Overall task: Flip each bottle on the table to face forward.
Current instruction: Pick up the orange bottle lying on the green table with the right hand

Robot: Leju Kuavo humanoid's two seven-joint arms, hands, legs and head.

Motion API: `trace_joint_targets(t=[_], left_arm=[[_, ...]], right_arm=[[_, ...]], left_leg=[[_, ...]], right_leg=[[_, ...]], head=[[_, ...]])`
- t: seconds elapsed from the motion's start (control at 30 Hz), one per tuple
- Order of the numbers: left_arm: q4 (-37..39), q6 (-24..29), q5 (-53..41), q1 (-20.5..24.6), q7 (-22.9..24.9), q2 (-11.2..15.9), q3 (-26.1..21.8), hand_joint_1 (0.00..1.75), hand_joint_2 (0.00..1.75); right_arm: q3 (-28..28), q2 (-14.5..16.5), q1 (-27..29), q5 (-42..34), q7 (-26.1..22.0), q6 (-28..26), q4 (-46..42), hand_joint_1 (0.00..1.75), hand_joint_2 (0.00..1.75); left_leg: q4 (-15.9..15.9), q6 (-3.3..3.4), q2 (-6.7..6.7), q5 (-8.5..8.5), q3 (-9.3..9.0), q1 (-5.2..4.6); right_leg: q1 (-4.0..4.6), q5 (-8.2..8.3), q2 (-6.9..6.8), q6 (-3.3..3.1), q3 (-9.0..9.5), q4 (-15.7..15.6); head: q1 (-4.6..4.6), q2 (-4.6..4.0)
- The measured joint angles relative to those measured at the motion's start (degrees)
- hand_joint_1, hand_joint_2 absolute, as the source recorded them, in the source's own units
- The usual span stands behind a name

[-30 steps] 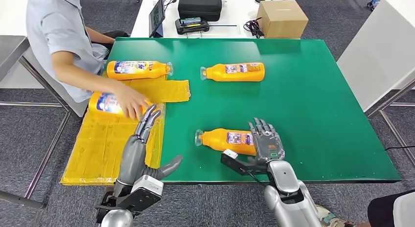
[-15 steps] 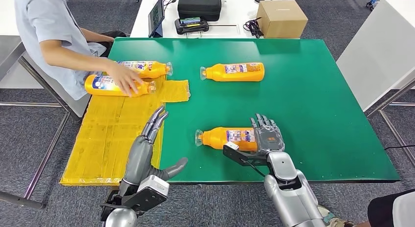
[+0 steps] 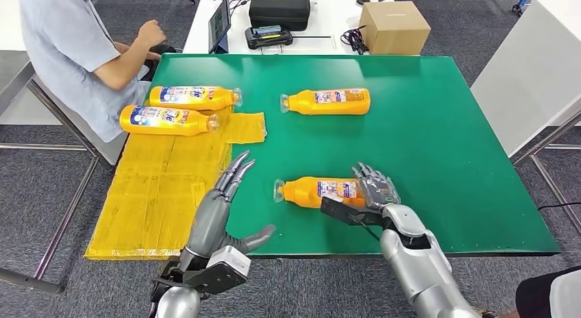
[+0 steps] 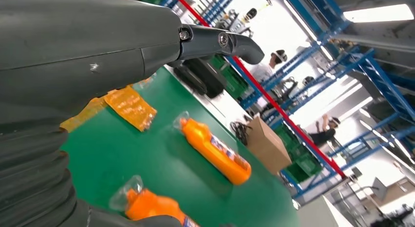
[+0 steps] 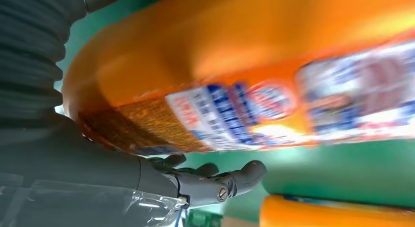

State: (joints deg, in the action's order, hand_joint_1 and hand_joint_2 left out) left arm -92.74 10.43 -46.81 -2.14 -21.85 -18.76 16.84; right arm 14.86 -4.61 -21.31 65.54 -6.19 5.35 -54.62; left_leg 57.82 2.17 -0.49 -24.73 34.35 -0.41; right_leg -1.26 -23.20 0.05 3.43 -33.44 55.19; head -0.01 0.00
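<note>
Near the front edge of the green table (image 3: 438, 133), the robot's right hand (image 3: 373, 191) wraps its fingers around the base end of an orange bottle (image 3: 318, 192) lying on its side, cap pointing toward the left edge; the right wrist view shows the fingers (image 5: 210, 180) curled under the labelled body. A second orange bottle (image 3: 327, 101) lies on its side farther back, near the table's middle, well apart from the first. Two more bottles rest side by side at the back left corner: one (image 3: 194, 96) on the green surface, the other (image 3: 166, 120) just beside it on the yellow mat (image 3: 154, 191) that overhangs the left edge. At the front left corner, the left hand (image 3: 223, 205) hovers with fingers spread and straight, holding nothing. A person in a grey shirt (image 3: 72, 54) sits past the left edge.
</note>
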Motion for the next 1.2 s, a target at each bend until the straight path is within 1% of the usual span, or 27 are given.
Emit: trace_joint_targets(t=[0.1, 0.13, 0.17, 0.23, 0.27, 0.3, 0.53, 0.73, 0.93, 1.03, 1.1, 1.2], left_arm=[[0.7, 0.0, 0.1, 0.4, 0.0, 0.1, 0.4, 0.00, 1.75], [0.9, -0.1, 0.1, 0.5, 0.0, 0.1, 0.5, 0.00, 1.75], [1.1, -0.1, 0.1, 0.6, 0.0, 0.1, 0.5, 0.00, 1.75], [1.5, -0.2, 0.3, 0.9, -0.1, 0.1, 0.7, 0.00, 1.75], [1.6, -0.2, 0.3, 1.0, -0.1, 0.1, 0.8, 0.00, 1.75], [1.9, -0.2, 0.5, 1.2, -0.2, 0.1, 0.9, 0.00, 1.75], [3.1, -0.8, 1.0, 2.0, -0.3, 0.4, 2.1, 0.00, 1.75], [3.6, -0.8, 1.1, 2.2, -0.4, 0.4, 2.2, 0.00, 1.75], [4.1, -0.8, 2.0, 2.5, -0.6, 0.4, 2.4, 0.00, 1.75], [4.3, -1.0, 3.0, 2.6, -0.9, 0.4, 2.8, 0.00, 1.75], [4.5, -1.3, 5.0, 2.8, -1.4, 0.4, 2.9, 0.00, 1.75], [5.1, -2.7, 13.3, 3.1, -1.3, 0.4, 2.7, 0.00, 1.75]], right_arm=[[0.3, -0.9, -0.9, -0.9, -0.4, 0.1, 1.5, 0.00, 1.75], [0.4, -1.0, -1.1, -1.1, -0.4, 0.1, 2.0, 0.25, 1.75], [0.7, -1.1, -1.4, -1.4, -0.4, 0.1, 2.4, 0.62, 1.75], [1.2, -1.3, -1.9, -2.1, -0.6, 0.1, 3.2, 1.50, 1.75], [1.5, -1.4, -2.1, -2.3, -0.7, 0.1, 3.6, 1.68, 1.75], [1.9, -1.5, -2.4, -2.6, -0.9, 0.1, 4.1, 1.75, 1.75], [4.3, -3.2, -4.2, -4.5, -3.3, 0.1, 6.8, 1.75, 1.75], [5.0, -3.7, -4.7, -5.3, -3.5, -0.1, 7.7, 1.75, 1.75], [6.1, -4.0, -4.8, -8.0, -4.4, -1.0, 7.7, 1.75, 1.75], [6.2, -4.0, -4.8, -11.0, -5.9, -0.8, 7.8, 1.75, 1.75], [6.0, -4.2, -4.6, -15.0, -8.1, -0.1, 7.8, 1.75, 1.75], [5.0, -4.6, -3.8, -23.0, -11.7, 1.8, 7.5, 1.75, 1.75]], left_leg=[[0.0, 0.00, 0.03, -0.01, -0.11, 0.00], [0.0, 0.00, 0.04, -0.01, -0.15, 0.00], [0.0, 0.00, 0.05, -0.01, -0.19, 0.00], [0.0, 0.00, 0.05, -0.01, -0.28, 0.00], [0.0, 0.00, 0.06, -0.01, -0.33, 0.00], [0.0, 0.00, 0.09, -0.01, -0.37, 0.00], [0.0, 0.00, 0.08, -0.01, -0.59, 0.00], [0.0, 0.00, 0.03, -0.01, -0.61, -0.01], [0.0, 0.00, 0.04, -0.02, -0.59, 0.00], [0.0, 0.00, 0.05, -0.02, -0.59, 0.00], [0.0, 0.00, 0.09, -0.02, -0.59, 0.00], [0.0, -0.01, 0.18, -0.03, -0.60, 0.00]], right_leg=[[0.00, 0.00, 0.01, 0.00, 0.10, 0.0], [0.00, 0.00, 0.02, 0.00, 0.13, 0.0], [0.00, 0.00, 0.02, 0.00, 0.16, 0.0], [0.01, 0.00, 0.02, 0.00, 0.24, 0.0], [0.01, 0.00, 0.02, 0.00, 0.27, 0.0], [0.01, 0.00, 0.02, 0.00, 0.30, 0.0], [0.01, 0.01, 0.01, -0.01, 0.51, 0.0], [0.00, 0.00, 0.00, -0.01, 0.54, 0.0], [0.01, 0.00, 0.01, -0.01, 0.52, 0.0], [0.02, 0.00, 0.01, -0.01, 0.51, 0.0], [0.02, 0.00, 0.01, -0.01, 0.50, 0.0], [0.02, 0.00, 0.02, -0.01, 0.50, 0.0]], head=[[-0.01, 0.00], [-0.01, 0.00], [-0.01, 0.00], [-0.01, 0.00], [-0.01, 0.00], [-0.01, 0.00], [0.00, 0.00], [-0.01, 0.00], [-0.02, 0.00], [-0.01, 0.00], [0.00, 0.00], [0.00, 0.00]])
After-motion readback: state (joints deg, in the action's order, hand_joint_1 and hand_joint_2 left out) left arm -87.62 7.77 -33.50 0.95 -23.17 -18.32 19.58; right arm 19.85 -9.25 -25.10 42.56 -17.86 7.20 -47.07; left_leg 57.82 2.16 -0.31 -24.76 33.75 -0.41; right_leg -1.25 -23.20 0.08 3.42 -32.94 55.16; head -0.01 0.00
